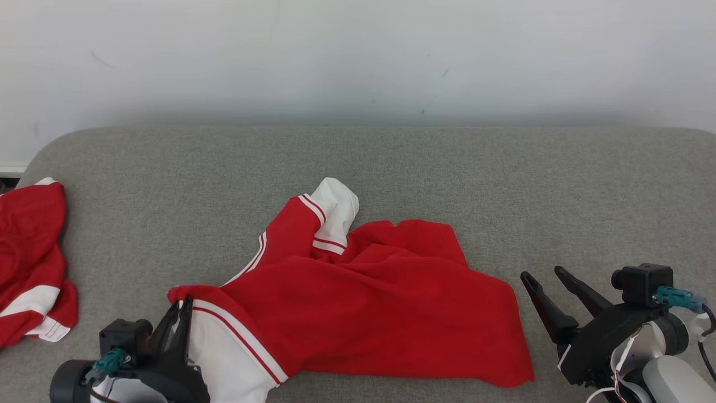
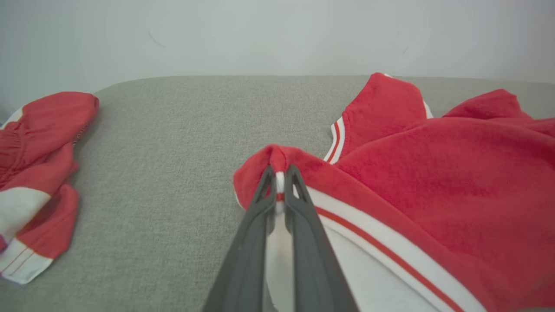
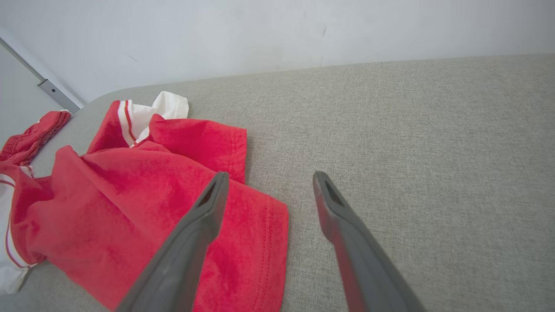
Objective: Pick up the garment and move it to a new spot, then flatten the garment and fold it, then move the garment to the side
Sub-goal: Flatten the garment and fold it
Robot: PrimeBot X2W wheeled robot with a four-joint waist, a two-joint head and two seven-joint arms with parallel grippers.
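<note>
The left hand (image 2: 279, 171) was closed on a thin pinch at the edge of the red-and-white soft knit garment (image 1: 380, 296), a fold of red cloth and white trim caught right at its fingertips. That narrow hold looked like the main risk: if the arm lifted or dragged quickly, the weight of the cloth trailing off to the right could pull the edge out of the fingers and drop it in a fresh heap. The right hand (image 1: 542, 273) stood open and empty, just beside the garment's right hem and not touching it. With only one corner held, a lift would probably leave the body hanging bunched rather than spread, which would make flattening harder. A second crumpled red-and-white garment (image 1: 28, 252) lay well apart at the left edge of the grey woven fabric surface (image 1: 447, 168), and a carry toward that side might tangle the two.

The task's garment lay near the front middle of the surface, between the two hands. It was rumpled rather than flat — mostly plain red with soft folds across it, a white panel edged with red stripes at the held end, and a white, red-striped part poking up at the back
</note>
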